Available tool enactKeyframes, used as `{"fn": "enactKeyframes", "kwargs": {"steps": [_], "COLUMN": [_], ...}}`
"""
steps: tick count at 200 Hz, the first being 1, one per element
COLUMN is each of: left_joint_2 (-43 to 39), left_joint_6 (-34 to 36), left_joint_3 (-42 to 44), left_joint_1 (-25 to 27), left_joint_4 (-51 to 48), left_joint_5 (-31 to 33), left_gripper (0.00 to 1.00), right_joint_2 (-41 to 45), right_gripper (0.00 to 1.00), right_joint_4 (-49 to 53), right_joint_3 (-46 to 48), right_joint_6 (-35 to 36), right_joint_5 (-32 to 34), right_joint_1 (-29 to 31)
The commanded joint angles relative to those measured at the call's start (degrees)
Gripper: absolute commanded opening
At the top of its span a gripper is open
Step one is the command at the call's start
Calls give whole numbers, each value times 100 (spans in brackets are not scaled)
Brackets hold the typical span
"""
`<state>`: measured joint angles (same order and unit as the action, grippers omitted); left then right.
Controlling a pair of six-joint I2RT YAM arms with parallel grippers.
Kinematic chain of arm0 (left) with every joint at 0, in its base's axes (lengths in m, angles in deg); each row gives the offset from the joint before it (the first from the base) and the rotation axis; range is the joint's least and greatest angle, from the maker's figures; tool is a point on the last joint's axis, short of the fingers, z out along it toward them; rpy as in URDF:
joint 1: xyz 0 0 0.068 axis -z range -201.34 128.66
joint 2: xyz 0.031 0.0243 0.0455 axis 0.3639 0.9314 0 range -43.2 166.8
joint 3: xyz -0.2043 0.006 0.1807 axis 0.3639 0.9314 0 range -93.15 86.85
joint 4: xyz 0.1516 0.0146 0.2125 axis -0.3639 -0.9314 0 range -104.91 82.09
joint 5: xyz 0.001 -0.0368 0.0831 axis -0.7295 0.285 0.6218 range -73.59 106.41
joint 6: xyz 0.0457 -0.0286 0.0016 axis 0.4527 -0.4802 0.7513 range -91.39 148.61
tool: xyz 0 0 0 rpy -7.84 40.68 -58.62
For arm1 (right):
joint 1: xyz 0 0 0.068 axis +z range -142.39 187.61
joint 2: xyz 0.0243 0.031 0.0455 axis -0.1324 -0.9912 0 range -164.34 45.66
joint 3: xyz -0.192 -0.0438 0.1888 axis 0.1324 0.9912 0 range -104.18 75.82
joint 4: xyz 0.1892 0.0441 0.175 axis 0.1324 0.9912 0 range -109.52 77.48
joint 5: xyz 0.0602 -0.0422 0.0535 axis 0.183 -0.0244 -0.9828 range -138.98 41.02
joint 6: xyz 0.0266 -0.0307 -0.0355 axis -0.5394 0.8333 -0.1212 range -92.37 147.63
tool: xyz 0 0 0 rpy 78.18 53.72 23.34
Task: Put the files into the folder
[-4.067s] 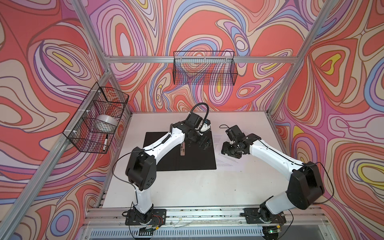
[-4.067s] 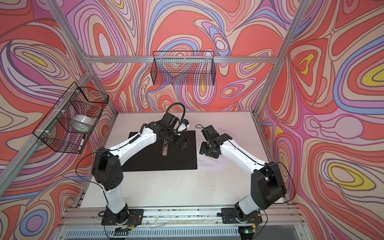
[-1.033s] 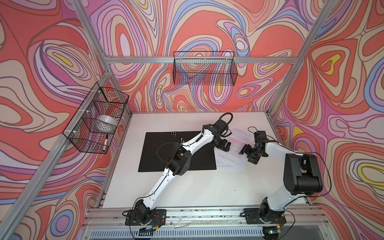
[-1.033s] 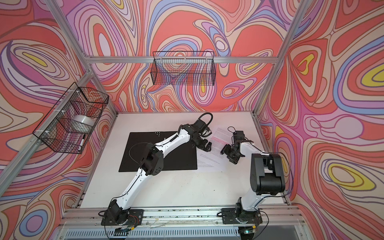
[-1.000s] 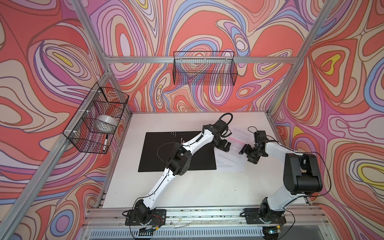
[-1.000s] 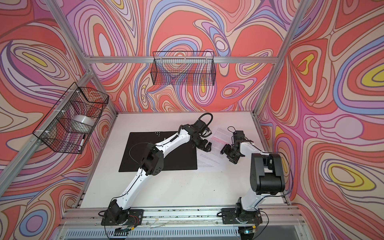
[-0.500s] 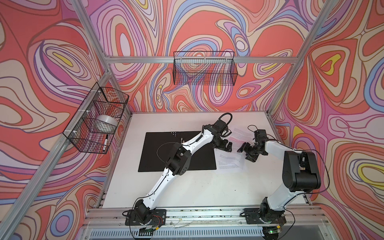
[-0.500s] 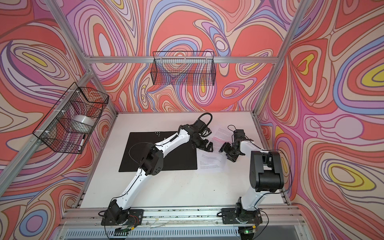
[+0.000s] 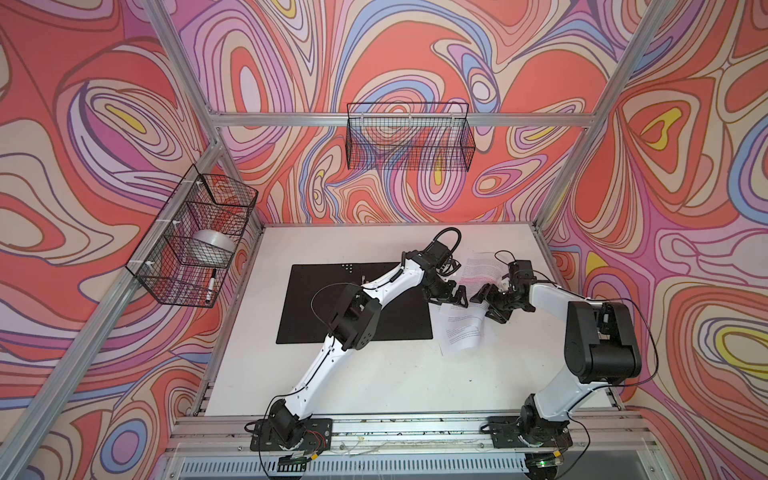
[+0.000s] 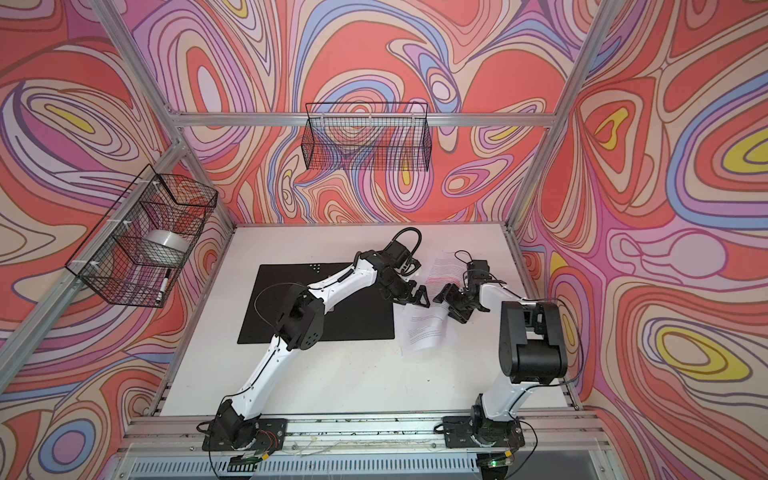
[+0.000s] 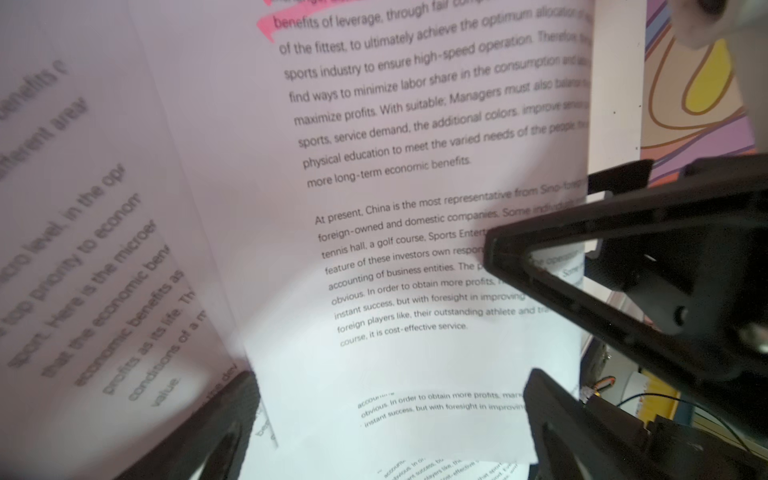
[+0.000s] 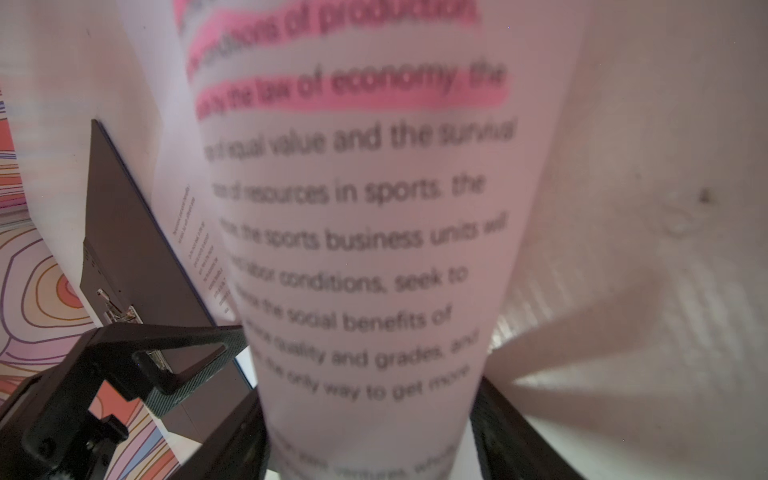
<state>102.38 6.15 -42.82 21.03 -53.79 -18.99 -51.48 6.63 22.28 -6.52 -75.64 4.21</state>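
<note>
While the folder [image 9: 324, 305] lies opened flat, black side up, left of frame centre in both top views, the files [image 9: 465, 328] rest on the white table [image 9: 374, 382] just right of it. Left gripper [image 9: 451, 297]: jaws spread wide, empty, over the sheets. Right gripper [image 9: 487, 302]: jaws partly apart, a bowed highlighted sheet [image 12: 365, 249] between them.

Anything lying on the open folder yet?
No sheets on the folder; only the left arm crosses above it, hiding a strip. The files lie on the table beside its right edge.
</note>
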Motion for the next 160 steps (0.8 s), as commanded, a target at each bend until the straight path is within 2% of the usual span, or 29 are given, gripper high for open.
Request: {"fn": "enactKeyframes", "kwargs": {"steps": [1,27,64,95,133,160], "left_joint_2": [-191,-240,-336,-363,-464,-517], "left_joint_6": [-171,-171,-281,-344,-517,-575], "left_joint_3": [237,275,398,446,650,729], "left_joint_1": [-105,-150,-159,-159,-143,-98], "left_joint_4": [-127,-130,29,121,345,410], "left_joint_5": [-231,-261,-618,-846,-1193,-1313], "left_gripper": [100,100,100,100,100,100], "right_joint_2": [-7,97,239,274,608,824], "right_gripper": [76,75,72,65,62,60], "right_joint_4": [400,481,538,574,623,672], "right_joint_3": [243,322,344,292,261,204], "right_joint_6": [-43,26,99,164,153,277], "right_joint_5": [26,-48,-42,-97,-80,-340], "right_joint_1": [15,15,12,8,15,11]}}
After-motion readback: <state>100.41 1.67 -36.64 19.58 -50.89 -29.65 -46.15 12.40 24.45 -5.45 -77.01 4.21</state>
